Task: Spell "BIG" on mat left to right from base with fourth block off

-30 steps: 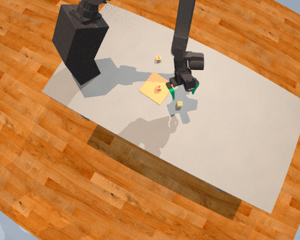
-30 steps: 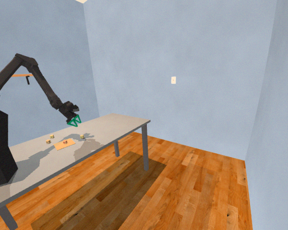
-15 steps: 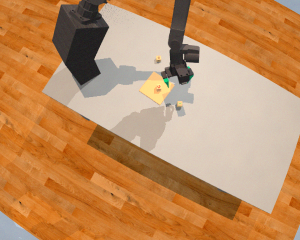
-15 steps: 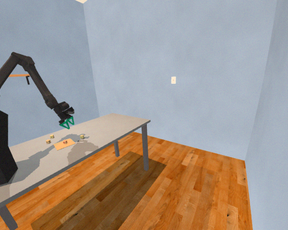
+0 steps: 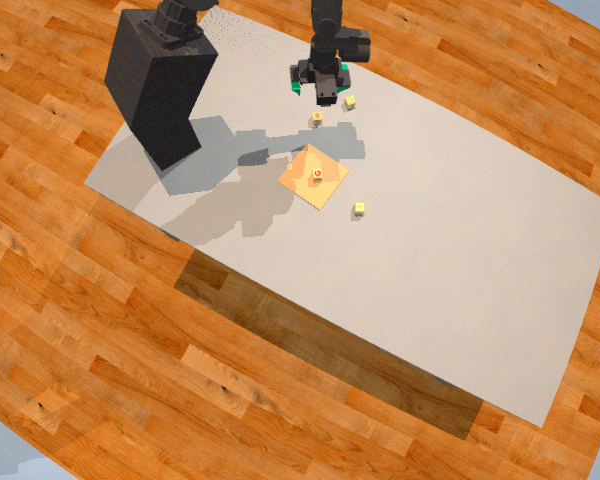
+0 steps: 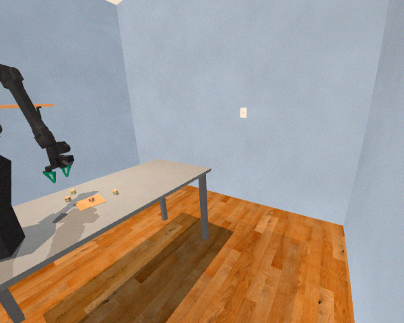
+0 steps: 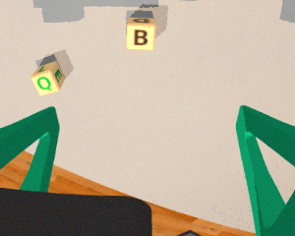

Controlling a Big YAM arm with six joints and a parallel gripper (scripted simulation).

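The gripper's fingers (image 5: 319, 91) (image 6: 60, 178) are spread wide, with nothing between them, and hang above the table (image 5: 445, 258) (image 6: 153, 173) (image 7: 187, 88), pointing down. In the wrist view, the block with the dark B (image 5: 317, 117) (image 6: 67, 198) (image 7: 141, 37) lies ahead of the gap between the green fingers, its B upright in that view. The block with the green Q (image 5: 350, 101) (image 6: 73, 191) (image 7: 45, 81) lies near it, turned at a different angle, and shows other green letters on its sides. Both rest on the bare table, off the mat and apart from each other

The orange mat (image 5: 292, 180) (image 6: 82, 206) lies flat on the table. One block with a red letter (image 5: 317, 174) (image 6: 91, 198), which looks like a G in the top view, sits on it near the middle. A block with a green mark (image 5: 359, 208) (image 6: 115, 192) stands on the table beyond the mat, well apart from the B and Q blocks; its mark is too small to read for certain. So only one of the four blocks is on the mat, and the word is not spelled there. The black arm (image 5: 325, 23) (image 6: 26, 108) reaches over the table, and shadows fall across the table and part of the mat
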